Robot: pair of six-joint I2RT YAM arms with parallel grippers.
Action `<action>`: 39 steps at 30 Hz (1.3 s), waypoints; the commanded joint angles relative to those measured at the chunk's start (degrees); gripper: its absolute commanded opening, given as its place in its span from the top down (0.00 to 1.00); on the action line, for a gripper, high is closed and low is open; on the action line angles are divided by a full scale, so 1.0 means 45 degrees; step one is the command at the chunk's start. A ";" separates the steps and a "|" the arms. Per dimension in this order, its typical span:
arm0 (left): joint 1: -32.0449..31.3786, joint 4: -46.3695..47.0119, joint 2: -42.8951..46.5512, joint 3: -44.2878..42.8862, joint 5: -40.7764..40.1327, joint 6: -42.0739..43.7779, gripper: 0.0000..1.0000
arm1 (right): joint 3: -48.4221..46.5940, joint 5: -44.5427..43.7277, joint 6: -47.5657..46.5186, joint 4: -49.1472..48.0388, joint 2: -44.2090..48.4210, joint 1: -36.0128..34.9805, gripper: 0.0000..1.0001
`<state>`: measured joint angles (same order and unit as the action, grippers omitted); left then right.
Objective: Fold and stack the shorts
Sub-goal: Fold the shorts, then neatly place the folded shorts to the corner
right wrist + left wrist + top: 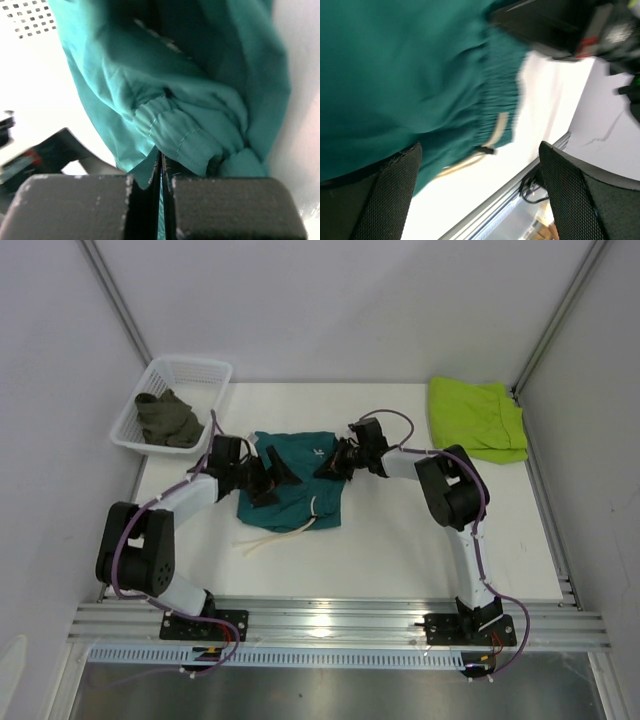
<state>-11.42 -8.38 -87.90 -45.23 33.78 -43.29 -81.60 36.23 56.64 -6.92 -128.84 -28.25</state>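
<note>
Three pairs of shorts show from above. A pair of soft, crumpled teal shorts (pixel 295 490) with a small white logo lies at the centre of the flat white table (pixel 400 540). Its cream drawstring (pixel 280 538) trails out toward 7 o'clock. A flat pair of bright lime-green shorts (pixel 478 418) rests at the table's 2 o'clock corner, well apart from the teal pair. A bunched pair of dark olive shorts (pixel 167 420) sits inside a white perforated plastic basket (pixel 190 362) at 10 o'clock. The black left gripper (pixel 268 480) reaches over the teal cloth's 9 o'clock edge. The black right gripper (pixel 335 462) meets the cloth at about 1 o'clock.

Seen from the left wrist, the left gripper (pixel 480 146) has its two textured black fingers (pixel 390 195) spread wide with nothing clamped between them. The teal shorts (pixel 395 75) fill the frame from 9 to 12 o'clock. The gathered waistband and drawstring (pixel 497 130) lie in the gap, and the bare table (pixel 540 100) shows toward 3 o'clock. The dark body of the right gripper (pixel 560 30) sits at 1 o'clock.

Seen from the right wrist, the right gripper (pixel 161 170) has its fingers (pixel 75 205) pressed together, pinching a fold of the teal shorts (pixel 175 75) just beside the elastic waistband. The cloth bunches above the pinch toward 12 o'clock. A corner of the basket (pixel 30 17) shows at 10 o'clock.
</note>
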 commanded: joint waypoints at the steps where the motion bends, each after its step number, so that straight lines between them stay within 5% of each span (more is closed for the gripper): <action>1: -0.0060 -0.2464 0.0997 -0.2347 -0.0416 0.1121 0.01 | -0.1023 -0.0726 -0.0983 0.1456 0.0173 0.0145 1.00; 4: 0.0173 -0.3836 0.0920 -0.4510 -0.0573 0.1474 0.01 | -0.1338 -0.0629 -0.1569 0.2024 0.0561 0.0223 1.00; 13: 0.1931 -0.6320 0.0432 -0.5398 -0.1686 0.2705 0.01 | -0.1378 -0.0590 -0.3269 0.3780 0.2455 0.0652 0.89; 14: 0.2126 -0.6321 0.0431 -0.5165 -0.1706 0.2744 0.01 | -0.1320 -0.0551 -0.3406 0.3996 0.2652 0.0691 0.81; 15: 0.2186 -0.6302 0.0470 -0.5105 -0.1764 0.2802 0.01 | -0.1242 -0.0570 -0.3717 0.4192 0.2866 0.0750 0.55; 18: 0.2284 -0.6243 0.0548 -0.4890 -0.1745 0.2958 0.01 | -0.0522 -0.0823 -0.4051 0.4661 0.3979 0.0867 0.20; 21: 0.2245 -0.5775 0.0724 -0.4733 -0.1317 0.3076 0.01 | 0.0589 -0.0299 -0.3489 0.4663 0.4703 0.1102 0.04; 28: 0.0841 -0.5777 0.0510 -0.5476 -0.1473 0.3351 0.01 | 0.3947 -0.0376 -0.2240 0.2269 0.6032 0.1141 0.01; 39: -0.0157 -0.1870 -0.0777 -0.4089 -0.0767 0.0091 0.01 | 0.6142 -0.0882 -0.0772 -0.2989 0.5098 0.0400 0.01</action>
<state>-11.07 -23.92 -89.01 -64.73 29.74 -37.19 -54.61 33.26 49.87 -8.49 -103.81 -25.54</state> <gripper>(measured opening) 0.993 0.993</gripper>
